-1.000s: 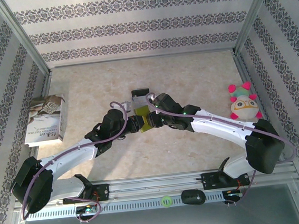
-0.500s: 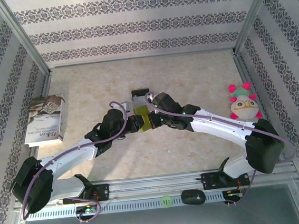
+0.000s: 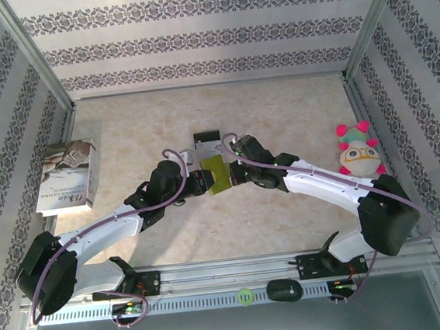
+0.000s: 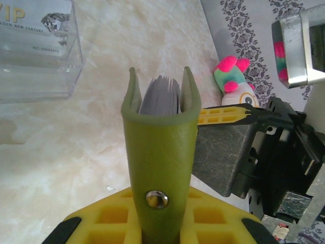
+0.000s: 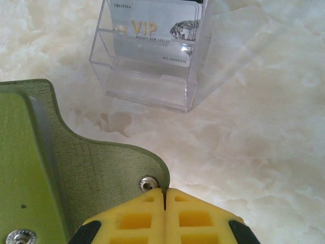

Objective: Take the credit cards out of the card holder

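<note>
The left gripper [image 4: 157,218] clamped the card holder [image 4: 158,147] upright over the middle of the table [image 3: 277,113], the right gripper [image 5: 165,213] had its jaws pressed together, seemingly on the holder's flap corner, and the credit cards [image 4: 161,94] sat inside, so the next move likely required pinching their exposed edge.

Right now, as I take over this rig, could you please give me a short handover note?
Left claw: shut on the card holder.
Right claw: shut at the edge of the holder's flap; whether it pinches it is unclear.
Credit cards: inside the holder, edges showing at its mouth.
Done: holder picked up, flap open.
To do: pull every card out.
</note>
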### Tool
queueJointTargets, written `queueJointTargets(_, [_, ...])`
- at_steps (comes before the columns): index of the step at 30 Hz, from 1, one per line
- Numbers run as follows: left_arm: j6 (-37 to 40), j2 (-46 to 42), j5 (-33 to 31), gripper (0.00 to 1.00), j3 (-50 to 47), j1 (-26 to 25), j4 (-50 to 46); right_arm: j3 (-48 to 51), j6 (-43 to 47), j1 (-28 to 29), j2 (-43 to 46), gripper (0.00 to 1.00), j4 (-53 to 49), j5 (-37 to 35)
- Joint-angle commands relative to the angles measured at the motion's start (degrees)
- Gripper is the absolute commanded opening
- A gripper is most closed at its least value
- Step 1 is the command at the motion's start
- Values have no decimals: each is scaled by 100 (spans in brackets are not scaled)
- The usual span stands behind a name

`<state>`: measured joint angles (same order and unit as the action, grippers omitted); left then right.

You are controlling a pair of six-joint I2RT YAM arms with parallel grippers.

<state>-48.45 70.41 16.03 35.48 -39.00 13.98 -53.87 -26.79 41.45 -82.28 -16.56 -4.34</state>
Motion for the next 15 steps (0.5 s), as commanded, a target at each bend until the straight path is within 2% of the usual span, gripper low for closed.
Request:
queueJointTargets(1, [-43,-88,169,0,-60,-37,140,185,-69,-217,144,0,-73,-457])
queueJointTargets(3, [-62,-65,224,0,-109,9,216,257,44,-350,340,0,110,99])
queueJointTargets(5, [-65,-67,246,0,-120,31,234,262,63,-382,444,0,127,224])
queueJointTargets(6, [-45,-65,287,0,-129,48,260,269,69,-379,490,4,129,219])
queueJointTargets(7, [-27,-70,325,0,-155,66,307,308,97,-385,607,13,146,228])
queueJointTargets(9, [-10,-83,434,0,-204,126,457,760,105,-636,1368,47,707,963])
queueJointTargets(13, [6,-130,475,0,-240,186,579,1388,-345,-899,2128,66,1769,1806])
queueJointTargets(15, [9,-138,571,0,-285,200,814,1443,-524,-937,2092,69,2031,2181])
